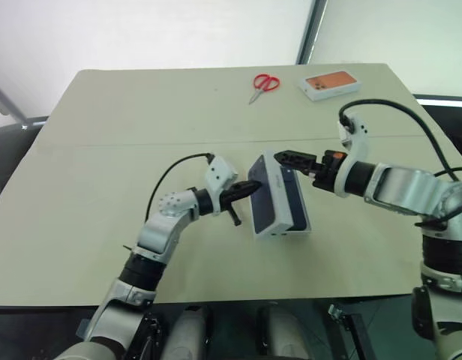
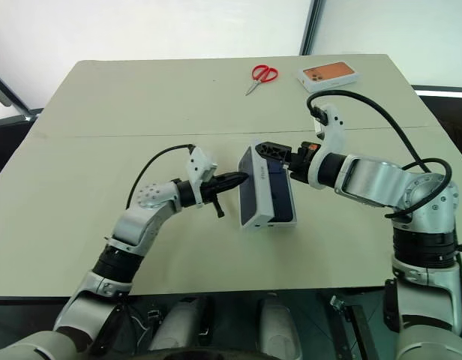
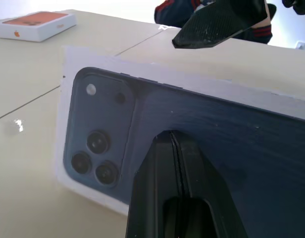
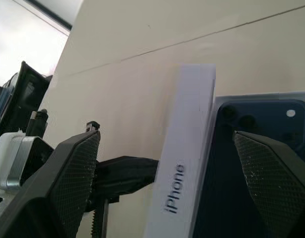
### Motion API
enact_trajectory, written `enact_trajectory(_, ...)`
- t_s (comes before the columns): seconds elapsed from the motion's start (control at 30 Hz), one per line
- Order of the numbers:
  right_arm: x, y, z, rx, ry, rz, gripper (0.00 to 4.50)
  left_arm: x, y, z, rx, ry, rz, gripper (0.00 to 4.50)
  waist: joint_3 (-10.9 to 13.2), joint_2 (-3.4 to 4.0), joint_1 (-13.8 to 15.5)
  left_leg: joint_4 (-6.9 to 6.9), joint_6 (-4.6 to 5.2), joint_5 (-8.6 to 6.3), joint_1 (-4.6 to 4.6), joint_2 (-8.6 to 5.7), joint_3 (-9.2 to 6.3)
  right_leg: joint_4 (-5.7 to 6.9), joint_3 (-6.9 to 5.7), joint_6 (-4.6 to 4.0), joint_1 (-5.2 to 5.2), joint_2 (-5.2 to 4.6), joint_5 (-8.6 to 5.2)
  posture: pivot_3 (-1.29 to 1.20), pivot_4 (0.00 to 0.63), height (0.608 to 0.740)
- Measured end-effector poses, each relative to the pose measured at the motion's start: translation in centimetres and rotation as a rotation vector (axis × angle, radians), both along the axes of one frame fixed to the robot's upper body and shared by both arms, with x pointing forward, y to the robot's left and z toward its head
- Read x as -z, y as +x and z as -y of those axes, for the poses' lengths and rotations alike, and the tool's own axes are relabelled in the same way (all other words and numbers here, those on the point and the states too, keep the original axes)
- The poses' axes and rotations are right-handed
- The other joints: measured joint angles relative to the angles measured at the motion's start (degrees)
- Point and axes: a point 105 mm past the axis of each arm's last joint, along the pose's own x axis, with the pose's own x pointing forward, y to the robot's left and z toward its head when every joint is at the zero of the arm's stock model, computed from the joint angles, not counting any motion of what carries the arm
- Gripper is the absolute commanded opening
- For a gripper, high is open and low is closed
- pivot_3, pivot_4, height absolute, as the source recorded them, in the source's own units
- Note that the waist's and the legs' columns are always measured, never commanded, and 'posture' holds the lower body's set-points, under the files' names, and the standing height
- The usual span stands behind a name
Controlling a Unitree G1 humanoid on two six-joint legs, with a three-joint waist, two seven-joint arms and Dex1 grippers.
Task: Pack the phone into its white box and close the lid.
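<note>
The white box [image 1: 262, 202] lies mid-table, open, beside the tilted lid [image 1: 291, 199] with its dark blue phone picture facing left. The phone itself shows in the box. My left gripper [image 1: 253, 187] is shut, and its tip touches the lid's phone picture. In the left wrist view the shut fingers [image 3: 165, 163] point at the lid's picture [image 3: 103, 148]. My right gripper [image 1: 295, 161] stands open at the box's far end, its fingers [image 4: 76, 171] spread on either side of the lid, gripping nothing.
Red-handled scissors [image 1: 265, 82] and a white box with an orange phone picture [image 1: 331, 84] lie at the table's far edge. A seam [image 1: 141, 142] runs across the tabletop behind the box. Black cables loop off both wrists.
</note>
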Motion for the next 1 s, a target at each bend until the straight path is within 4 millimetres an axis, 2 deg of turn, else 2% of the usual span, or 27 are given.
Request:
enact_trajectory(0.1, 0.2, 0.3, 1.1, 0.012, -0.085, 0.035, 4.46, 0.2, 0.0, 0.3, -0.003, 0.001, -0.007, 0.0, 0.0, 0.0, -0.1, 0.0, 0.0, 0.0, 0.01, 0.01, 0.0, -0.02, 0.0, 0.0, 0.0, 0.0, 0.0, 0.0, 0.15, 0.697)
enact_trajectory(0.17, 0.7, 0.6, 1.8, 0.014, -0.173, 0.061, 4.46, 0.1, 0.3, -0.3, -0.025, -0.006, -0.014, 0.0, 0.0, 0.0, 0.0, 0.0, 0.01, 0.0, 0.01, 0.01, -0.01, -0.01, 0.0, 0.0, 0.0, 0.0, 0.0, 0.0, 0.15, 0.697)
enact_trajectory(0.37, 1.8, 1.0, 3.1, -0.01, -0.363, 0.13, 4.46, -0.4, 1.1, -4.6, -0.151, -0.008, -0.023, 0.0, 0.0, 0.01, 0.0, 0.01, 0.01, -0.01, 0.01, 0.0, -0.02, -0.03, 0.0, 0.0, -0.01, -0.01, 0.0, 0.0, 0.15, 0.697)
enact_trajectory(0.47, 2.1, 1.1, 3.6, -0.048, -0.516, 0.199, 3.6, -0.2, 0.8, -6.5, -0.183, 0.043, -0.047, 0.0, 0.0, 0.02, 0.1, 0.01, 0.01, -0.01, 0.0, -0.03, -0.02, -0.08, 0.0, 0.0, -0.01, -0.03, 0.0, 0.0, 0.15, 0.697)
enact_trajectory(0.53, 2.1, 1.3, 4.4, -0.064, -0.606, 0.24, 2.59, 0.5, 0.5, -8.2, -0.205, 0.098, -0.092, 0.0, 0.0, 0.03, 0.0, 0.0, 0.01, -0.01, 0.0, -0.03, -0.02, -0.08, 0.0, 0.0, -0.01, -0.03, 0.0, 0.0, 0.15, 0.697)
enact_trajectory(0.6, 2.1, 1.4, 4.7, -0.1, -0.679, 0.277, 1.56, 1.2, -0.2, -9.0, -0.196, 0.157, -0.139, 0.0, 0.0, 0.04, 0.0, 0.0, 0.0, -0.02, 0.02, -0.02, -0.03, -0.09, 0.0, 0.0, 0.0, -0.03, 0.0, 0.0, 0.15, 0.697)
enact_trajectory(0.67, 2.5, 1.3, 4.6, -0.154, -0.765, 0.315, 0.63, 1.9, -0.8, -8.5, -0.159, 0.196, -0.172, 0.0, 0.0, 0.04, 0.2, 0.01, 0.0, -0.02, 0.01, -0.04, -0.04, -0.12, -0.01, 0.0, 0.03, -0.04, 0.0, 0.0, 0.15, 0.697)
enact_trajectory(0.83, 4.0, 1.0, 4.2, -0.287, -0.92, 0.38, 0.63, 3.5, -1.5, -5.6, -0.1, 0.271, -0.23, 0.0, 0.0, 0.02, 0.2, 0.02, -0.01, -0.01, 0.0, -0.12, -0.03, -0.14, -0.01, 0.01, 0.05, -0.14, 0.0, 0.0, 0.15, 0.697)
enact_trajectory(1.0, 4.2, 1.0, 3.6, -0.35, -0.995, 0.441, 0.63, 2.8, -1.1, -3.1, -0.091, 0.252, -0.237, 0.0, 0.0, 0.03, 0.1, 0.02, -0.02, -0.01, 0.02, -0.11, -0.03, -0.12, -0.02, 0.01, 0.03, -0.14, 0.0, 0.0, 0.15, 0.697)
